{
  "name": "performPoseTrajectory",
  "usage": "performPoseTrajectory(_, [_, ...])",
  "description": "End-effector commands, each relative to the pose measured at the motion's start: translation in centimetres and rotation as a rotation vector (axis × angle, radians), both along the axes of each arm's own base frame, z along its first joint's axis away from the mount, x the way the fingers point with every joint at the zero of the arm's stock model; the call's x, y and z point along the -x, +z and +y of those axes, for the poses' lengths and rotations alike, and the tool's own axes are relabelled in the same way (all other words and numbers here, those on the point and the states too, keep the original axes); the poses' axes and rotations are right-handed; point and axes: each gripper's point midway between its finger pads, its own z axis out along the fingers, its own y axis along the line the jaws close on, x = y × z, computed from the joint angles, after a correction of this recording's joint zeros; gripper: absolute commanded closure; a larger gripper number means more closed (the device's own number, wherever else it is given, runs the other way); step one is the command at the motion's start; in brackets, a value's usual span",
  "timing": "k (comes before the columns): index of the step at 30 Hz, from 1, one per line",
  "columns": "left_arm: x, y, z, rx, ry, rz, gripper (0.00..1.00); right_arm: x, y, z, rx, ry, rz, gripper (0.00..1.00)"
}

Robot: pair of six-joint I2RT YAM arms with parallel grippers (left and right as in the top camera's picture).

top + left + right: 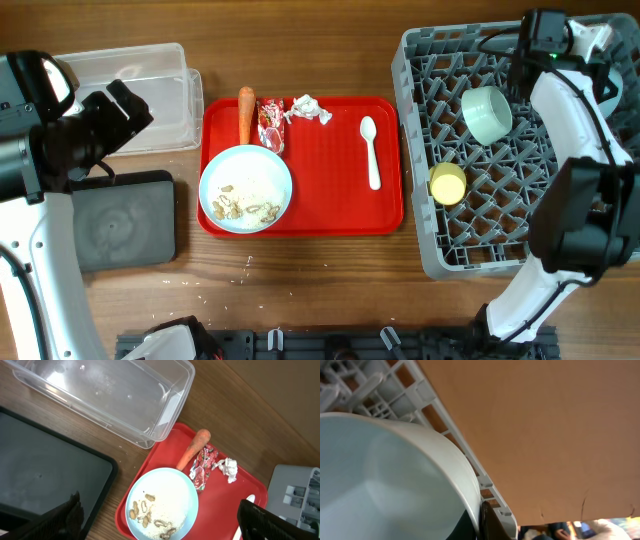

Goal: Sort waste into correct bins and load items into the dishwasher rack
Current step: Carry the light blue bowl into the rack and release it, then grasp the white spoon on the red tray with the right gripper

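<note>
A pale blue plate (246, 188) with peanut shells (240, 208) sits on the red tray's left end. Behind it lie the carrot (246, 113), the wrapper (271, 125) and the paper scrap (310, 108). The white spoon (370, 150) lies on the right. My left gripper (128, 108) is open and empty in the left wrist view (162, 522). My right gripper (515, 82) is shut on the rim of the mint bowl (487, 113) inside the dishwasher rack (420, 150). The right wrist view shows the bowl (385, 475) close up. A yellow-green cup (447, 183) lies in the rack.
The clear tub (150, 95) stands at the back left, the black tray (125, 220) in front of it. The red tray (340, 200) lies between them and the rack. A brown board rises behind the rack (445, 410).
</note>
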Motion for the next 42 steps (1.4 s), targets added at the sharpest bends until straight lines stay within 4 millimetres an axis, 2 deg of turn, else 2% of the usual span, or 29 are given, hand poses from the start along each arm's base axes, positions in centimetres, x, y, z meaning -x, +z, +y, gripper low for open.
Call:
performPoseTrajectory(1, [-0.1, 0.4, 0.3, -0.006, 0.017, -0.009, 0.00, 0.1, -0.7, 0.1, 0.044, -0.009, 0.059, 0.96])
performPoseTrajectory(4, [-0.1, 0.4, 0.3, -0.006, 0.017, -0.009, 0.00, -0.6, -1.1, 1.3, 0.024, 0.026, 0.058, 0.96])
performPoseTrajectory(8, [-0.1, 0.4, 0.3, -0.006, 0.017, -0.009, 0.00, -1.7, -1.6, 4.1, 0.000, 0.100, 0.071, 0.96])
performPoseTrajectory(9, [-0.1, 0.4, 0.3, -0.006, 0.017, -0.009, 0.00, -1.9, -1.6, 4.7, -0.001, 0.114, 0.075, 0.93])
performPoseTrajectory(11, [-0.1, 0.4, 0.3, -0.006, 0.017, -0.009, 0.00, -2.2, -1.6, 5.6, -0.001, 0.135, 0.078, 0.72])
performPoseTrajectory(14, [-0.1, 0.4, 0.3, -0.006, 0.017, -0.009, 0.00, -2.3, -2.0, 6.4, -0.017, 0.158, 0.097, 0.57])
performPoseTrajectory(16, [-0.1, 0.4, 0.3, -0.006, 0.017, -0.009, 0.00, -2.1, -2.6, 6.8, -0.046, 0.175, 0.131, 0.41])
performPoseTrajectory(20, [-0.1, 0.4, 0.3, -0.006, 0.017, -0.009, 0.00, -1.4, -3.5, 7.7, -0.155, 0.183, 0.101, 0.35])
performPoseTrajectory(24, [-0.1, 0.4, 0.3, -0.006, 0.017, -0.009, 0.00, -2.2, -3.5, 10.6, -0.421, 0.273, -0.031, 0.35])
performPoseTrajectory(27, [-0.1, 0.4, 0.3, -0.006, 0.017, -0.009, 0.00, -3.5, -1.5, 15.7, -0.727, 0.456, -0.158, 0.36])
performPoseTrajectory(29, [-0.1, 0.4, 0.3, -0.006, 0.017, -0.009, 0.00, -3.4, 1.2, 20.5, -0.943, 0.628, -0.219, 0.40])
performPoseTrajectory(31, [-0.1, 0.4, 0.3, -0.006, 0.017, -0.009, 0.00, -2.4, 4.1, 25.2, -1.121, 0.799, -0.249, 0.40])
performPoseTrajectory(33, [-0.1, 0.4, 0.3, -0.006, 0.017, -0.009, 0.00, 0.0, 6.7, 30.6, -1.320, 0.965, -0.237, 0.40])
performPoseTrajectory(34, [-0.1, 0.4, 0.3, -0.006, 0.017, -0.009, 0.00, 1.3, 7.3, 32.5, -1.389, 1.011, -0.211, 0.40])
performPoseTrajectory(36, [-0.1, 0.4, 0.3, -0.006, 0.017, -0.009, 0.00, 3.6, 7.0, 35.3, -1.474, 1.028, -0.131, 0.41])
performPoseTrajectory(38, [-0.1, 0.4, 0.3, -0.006, 0.017, -0.009, 0.00, 6.0, 5.2, 37.8, -1.507, 1.023, 0.000, 0.44])
performPoseTrajectory(40, [-0.1, 0.4, 0.3, -0.006, 0.017, -0.009, 0.00, 7.8, 2.5, 39.8, -1.494, 0.988, 0.117, 0.44])
performPoseTrajectory(42, [-0.1, 0.4, 0.3, -0.006, 0.017, -0.009, 0.00, 8.3, -0.6, 40.5, -1.435, 0.887, 0.163, 0.44])
